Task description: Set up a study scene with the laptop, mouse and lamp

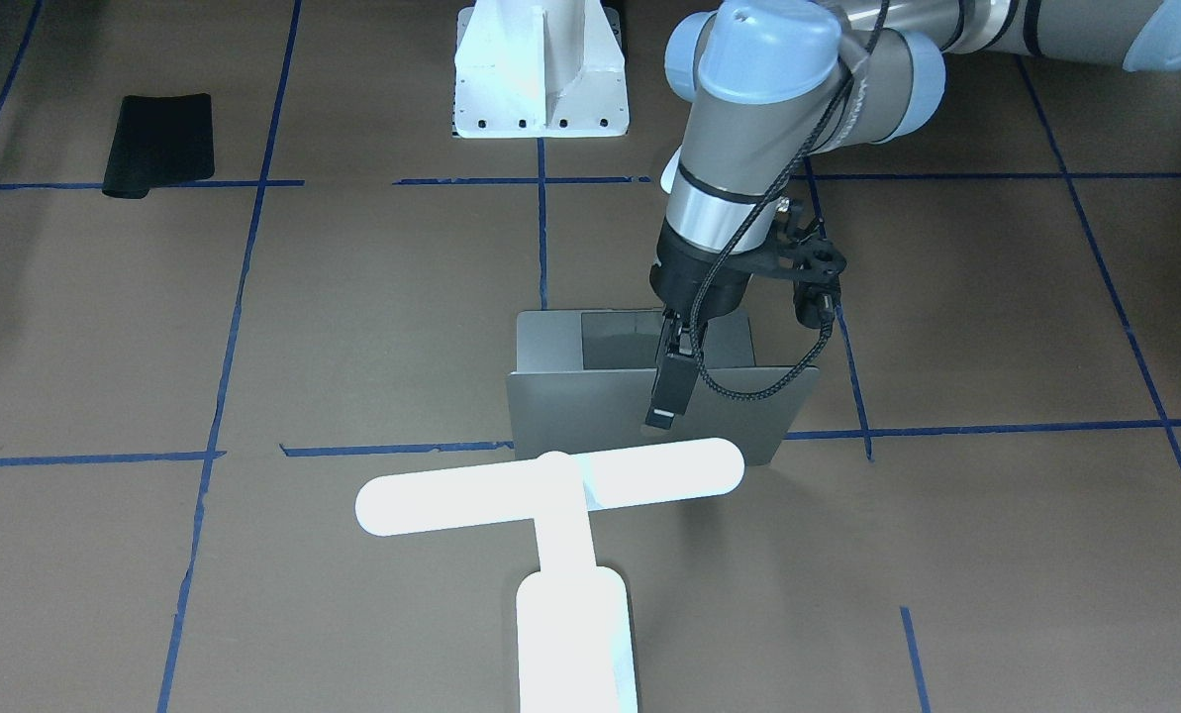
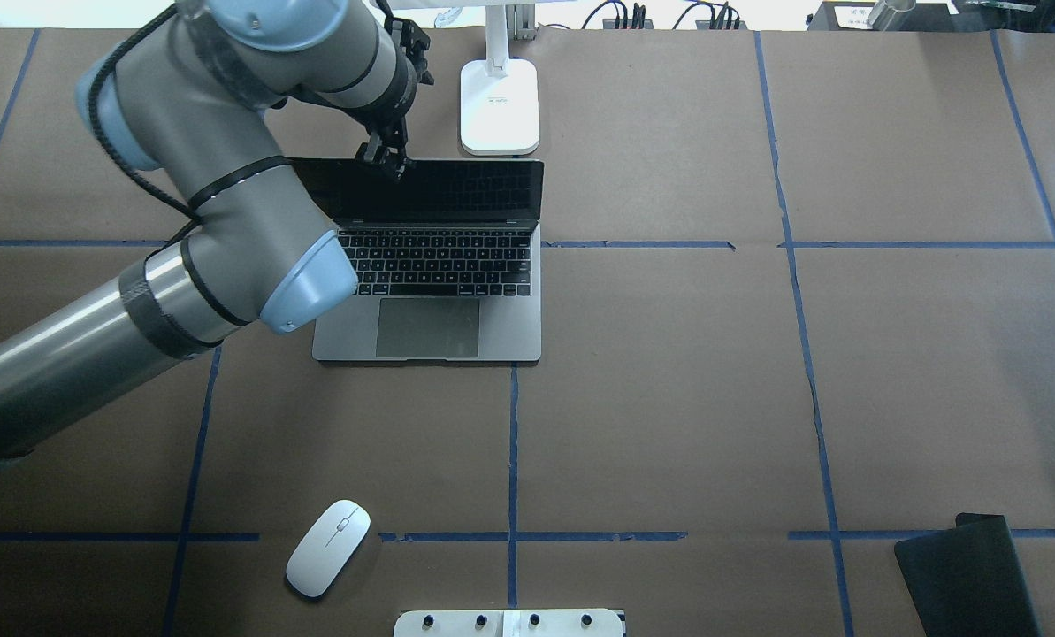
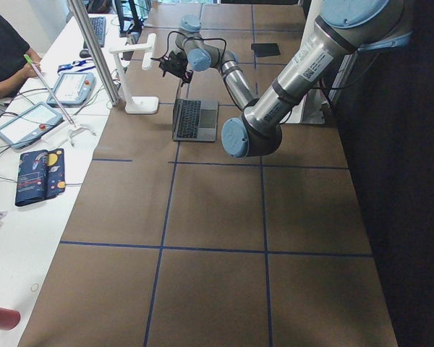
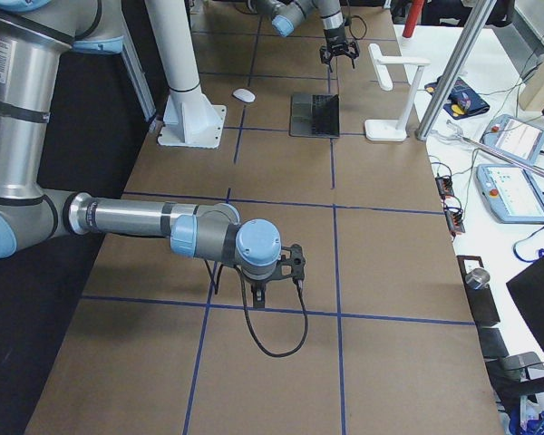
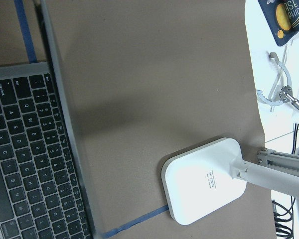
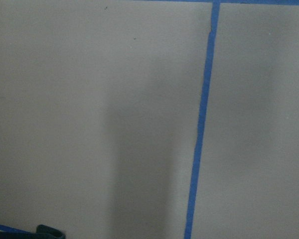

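Note:
The silver-grey laptop [image 2: 430, 327] stands open in the middle of the table, its lid back [image 1: 570, 416] towards the operators' side. My left gripper [image 1: 667, 396] hangs over the lid's top edge [image 2: 386, 164] and looks open, with its fingers above the lid. The left wrist view shows the keyboard [image 5: 25, 164] and the lid edge-on. The glowing white T-shaped lamp [image 1: 550, 485] stands just behind the laptop, with its base [image 2: 499, 97] on the table. The white mouse [image 2: 328, 547] lies near the robot's side. My right gripper [image 4: 258, 294] points down well above the table; I cannot tell its state.
A flat black pad [image 2: 969, 575] lies at the near right corner. The white bolted pedestal [image 1: 541, 79] stands at the robot's edge. Tablets and cables [image 3: 36, 123] lie on the white bench beyond the lamp. Blue tape lines [image 6: 199, 124] cross the brown table.

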Motion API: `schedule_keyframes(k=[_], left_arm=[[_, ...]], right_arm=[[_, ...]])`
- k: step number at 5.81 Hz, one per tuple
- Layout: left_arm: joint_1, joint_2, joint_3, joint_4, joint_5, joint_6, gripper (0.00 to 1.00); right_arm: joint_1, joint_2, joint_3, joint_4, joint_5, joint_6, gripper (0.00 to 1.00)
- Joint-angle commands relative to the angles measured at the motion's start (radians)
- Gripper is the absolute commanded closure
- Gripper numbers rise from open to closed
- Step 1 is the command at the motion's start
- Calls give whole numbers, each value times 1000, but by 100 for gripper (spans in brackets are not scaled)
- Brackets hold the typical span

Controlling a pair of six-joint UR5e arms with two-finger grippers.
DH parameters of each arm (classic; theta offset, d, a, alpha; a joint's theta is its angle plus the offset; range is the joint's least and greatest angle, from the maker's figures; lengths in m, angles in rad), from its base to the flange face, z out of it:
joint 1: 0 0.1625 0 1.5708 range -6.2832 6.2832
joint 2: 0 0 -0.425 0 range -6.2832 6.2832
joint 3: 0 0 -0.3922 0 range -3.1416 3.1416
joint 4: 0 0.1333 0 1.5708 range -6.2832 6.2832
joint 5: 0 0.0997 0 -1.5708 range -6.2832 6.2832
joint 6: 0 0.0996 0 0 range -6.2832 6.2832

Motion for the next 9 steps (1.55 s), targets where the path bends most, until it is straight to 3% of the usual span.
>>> schedule_keyframes(k=[1, 2, 3, 4, 6, 7, 9], left_arm=[[-1, 185, -238, 2, -86, 23, 0], [-2, 254, -348, 4, -108, 173, 0], [1, 359, -442, 7, -112, 279, 0], [13, 424, -492, 8, -104, 376, 0], [158, 492, -539, 7, -96, 377, 0], [174, 503, -568, 7, -96, 375, 0], [174, 506, -567, 7, -96, 377, 0]], right_arm=[[-112, -25, 66, 216, 37, 351, 0], [-242, -56, 61, 525, -10, 667, 0], [-422, -112, 60, 770, -133, 936, 0], [-596, -154, 57, 941, -255, 1158, 0], [-886, -204, 54, 1057, -483, 1434, 0], [-1003, -220, 54, 1097, -557, 1545, 0], [-1060, -263, 11, 1100, -575, 1546, 3]])
